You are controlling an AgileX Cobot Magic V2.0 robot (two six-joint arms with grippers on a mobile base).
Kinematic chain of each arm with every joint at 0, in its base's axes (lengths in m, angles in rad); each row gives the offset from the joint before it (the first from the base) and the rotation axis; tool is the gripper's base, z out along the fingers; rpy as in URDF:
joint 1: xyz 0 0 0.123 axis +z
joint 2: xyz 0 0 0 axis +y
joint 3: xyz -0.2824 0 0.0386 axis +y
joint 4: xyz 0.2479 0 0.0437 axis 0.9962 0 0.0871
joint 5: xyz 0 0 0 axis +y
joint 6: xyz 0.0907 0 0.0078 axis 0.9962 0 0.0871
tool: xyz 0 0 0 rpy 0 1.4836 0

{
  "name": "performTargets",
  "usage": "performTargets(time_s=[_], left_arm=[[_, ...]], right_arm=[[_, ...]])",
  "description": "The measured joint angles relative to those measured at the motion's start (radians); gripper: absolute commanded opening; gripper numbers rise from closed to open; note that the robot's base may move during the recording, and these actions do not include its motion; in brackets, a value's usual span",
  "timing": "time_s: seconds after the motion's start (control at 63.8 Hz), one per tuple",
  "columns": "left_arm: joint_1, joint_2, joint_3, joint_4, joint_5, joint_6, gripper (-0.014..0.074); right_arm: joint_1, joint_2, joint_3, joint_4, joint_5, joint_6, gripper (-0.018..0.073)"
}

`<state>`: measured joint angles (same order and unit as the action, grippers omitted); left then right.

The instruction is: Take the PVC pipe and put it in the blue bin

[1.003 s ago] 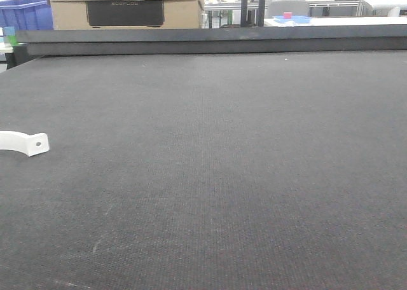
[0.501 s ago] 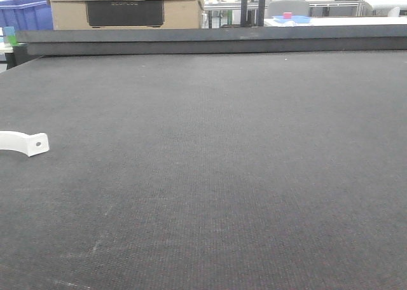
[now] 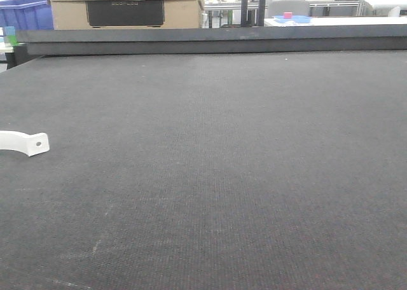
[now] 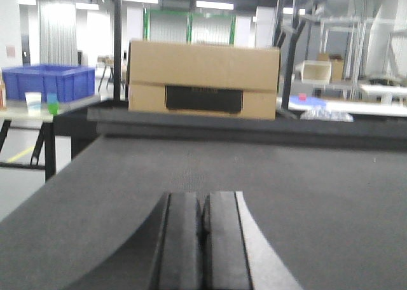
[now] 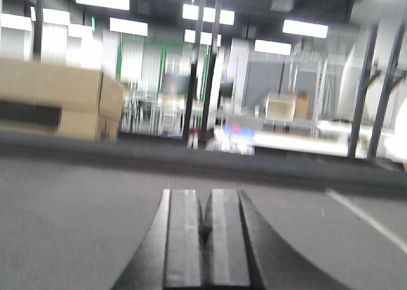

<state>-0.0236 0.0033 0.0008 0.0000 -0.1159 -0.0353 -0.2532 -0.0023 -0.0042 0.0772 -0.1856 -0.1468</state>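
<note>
While both arms sit low over the dark mat (image 3: 222,163), open surface runs ahead of each tool right up to the raised far rail (image 3: 210,41). Past that rail, dead ahead of the left gripper (image 4: 203,204), a cardboard box (image 4: 203,80); blue bin (image 4: 44,83) ahead and off to its left. Left gripper's jaws pressed together, pad on pad, and the right gripper (image 5: 206,201) the same. PVC pipe (image 3: 24,142) lies on the mat at the front view's left edge, tab pointing right.

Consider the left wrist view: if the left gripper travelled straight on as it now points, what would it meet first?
The dark mat ahead of the left gripper looks free. First in line is probably the raised black ledge, with the cardboard box behind it; height is hard to judge.
</note>
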Motion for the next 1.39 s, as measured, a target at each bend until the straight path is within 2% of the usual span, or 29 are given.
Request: performTargets(time_s=[0.094, 0.235, 0.36, 0.439, 0.642, 0.83, 0.956, 1.097, 1.394], left_arm=[[0.0, 0.0, -0.068, 0.018, 0.071, 0.0, -0.0111], [0.0, 0.0, -0.28, 0.088, 0.233, 0.0, -0.0111], [0.0, 0.072, -0.477, 0.111, 0.368, 0.002, -0.0111], [0.0, 0.146, -0.585, 0.104, 0.462, 0.002, -0.0111], [0.0, 0.396, -0.845, 0.031, 0.744, 0.002, -0.0111], [0.0, 0.618, -0.974, 0.0, 0.971, 0.002, -0.0111], [0.0, 0.762, -0.982, 0.0, 1.023, 0.004, -0.0111], [0.0, 0.9, -0.982, 0.0, 1.025, 0.004, -0.0111], [0.0, 1.074, -0.982, -0.007, 1.027, 0.004, -0.0111]], right_arm=[[0.0, 0.0, -0.092, 0.009, 0.075, 0.0, -0.0168], [0.0, 0.001, -0.31, 0.009, 0.242, 0.0, -0.0168], [0.0, 0.057, -0.451, 0.009, 0.32, 0.0, -0.0168], [0.0, 0.115, -0.516, 0.009, 0.391, 0.0, -0.0168], [0.0, 0.303, -0.686, 0.009, 0.635, 0.0, -0.0168], [0.0, 0.438, -0.711, 0.009, 0.765, 0.0, -0.0168], [0.0, 0.497, -0.711, 0.009, 0.809, 0.0, -0.0168], [0.0, 0.524, -0.711, 0.041, 0.815, 0.0, -0.0168], [0.0, 0.53, -0.666, 0.066, 0.779, 0.0, -0.0168]])
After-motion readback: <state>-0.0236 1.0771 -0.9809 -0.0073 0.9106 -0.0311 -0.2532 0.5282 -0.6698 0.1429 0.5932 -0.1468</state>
